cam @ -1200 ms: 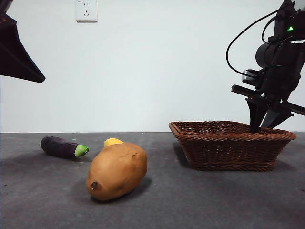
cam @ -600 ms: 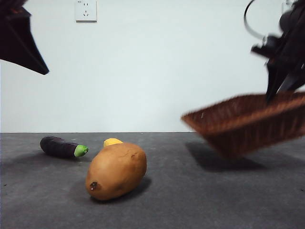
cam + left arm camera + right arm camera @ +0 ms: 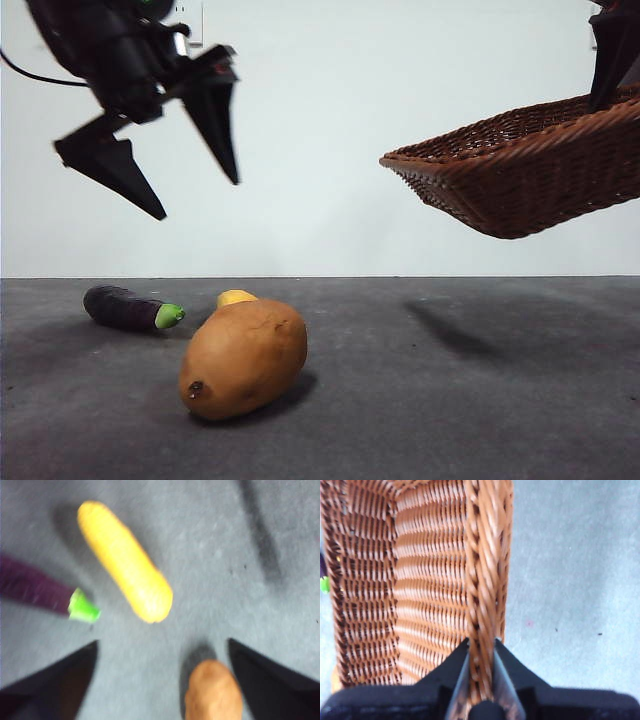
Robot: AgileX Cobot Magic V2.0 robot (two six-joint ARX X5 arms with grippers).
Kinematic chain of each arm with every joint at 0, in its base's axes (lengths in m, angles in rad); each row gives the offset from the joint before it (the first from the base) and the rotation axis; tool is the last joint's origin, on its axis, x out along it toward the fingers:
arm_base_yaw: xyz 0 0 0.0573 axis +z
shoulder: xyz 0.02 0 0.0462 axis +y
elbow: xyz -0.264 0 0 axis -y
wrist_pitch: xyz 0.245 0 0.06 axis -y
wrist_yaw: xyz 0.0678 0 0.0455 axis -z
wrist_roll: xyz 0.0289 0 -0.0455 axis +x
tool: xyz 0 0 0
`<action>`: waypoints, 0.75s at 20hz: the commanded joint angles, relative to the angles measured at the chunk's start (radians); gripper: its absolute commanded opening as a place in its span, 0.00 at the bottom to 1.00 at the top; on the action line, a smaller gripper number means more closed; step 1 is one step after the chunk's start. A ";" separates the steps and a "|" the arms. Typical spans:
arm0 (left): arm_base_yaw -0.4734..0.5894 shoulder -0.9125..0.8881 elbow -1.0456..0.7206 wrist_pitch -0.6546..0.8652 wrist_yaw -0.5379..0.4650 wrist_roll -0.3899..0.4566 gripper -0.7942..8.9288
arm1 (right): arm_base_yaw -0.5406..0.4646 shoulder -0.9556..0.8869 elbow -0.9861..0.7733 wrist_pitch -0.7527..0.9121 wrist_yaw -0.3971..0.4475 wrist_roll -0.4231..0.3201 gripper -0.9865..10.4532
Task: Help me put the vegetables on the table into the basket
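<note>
a brown woven wicker basket [image 3: 530, 175] hangs in the air at the upper right of the front view, tilted with its open side facing left and its low edge toward the vegetables. it is clear of the dark grey table [image 3: 450, 400], probably being carried nearer so the vegetables have a shorter way to go. the right gripper [image 3: 481, 650] holds it, with its two black jaws pinched tight on the braided rim, one inside the wall and one outside.

the left gripper [image 3: 190, 195] hovers above the vegetables, jaws spread wide and empty, touching nothing. below it on the table lie a large tan potato [image 3: 244, 357], a small dark purple eggplant [image 3: 125, 307] with a green stem end, and a yellow-orange piece [image 3: 125, 575], long and smooth in the wrist view, just behind the potato. none is in the basket yet.
</note>
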 commanded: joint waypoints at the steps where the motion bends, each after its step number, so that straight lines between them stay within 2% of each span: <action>1: -0.016 0.082 0.073 -0.003 -0.032 -0.038 0.89 | 0.001 -0.009 -0.005 0.004 -0.016 -0.007 0.08; 7: -0.030 0.309 0.297 -0.063 -0.047 -0.063 0.89 | 0.001 -0.009 -0.005 -0.010 -0.019 -0.010 0.08; 13: -0.031 0.412 0.307 -0.041 -0.080 -0.074 0.88 | 0.001 -0.009 -0.005 -0.010 -0.019 -0.010 0.08; 14: -0.033 0.420 0.307 -0.033 -0.081 -0.075 0.87 | 0.001 -0.009 -0.005 -0.010 -0.019 -0.010 0.08; 15: -0.035 0.428 0.307 -0.025 -0.080 -0.075 0.77 | 0.001 -0.009 -0.005 -0.010 -0.019 -0.010 0.08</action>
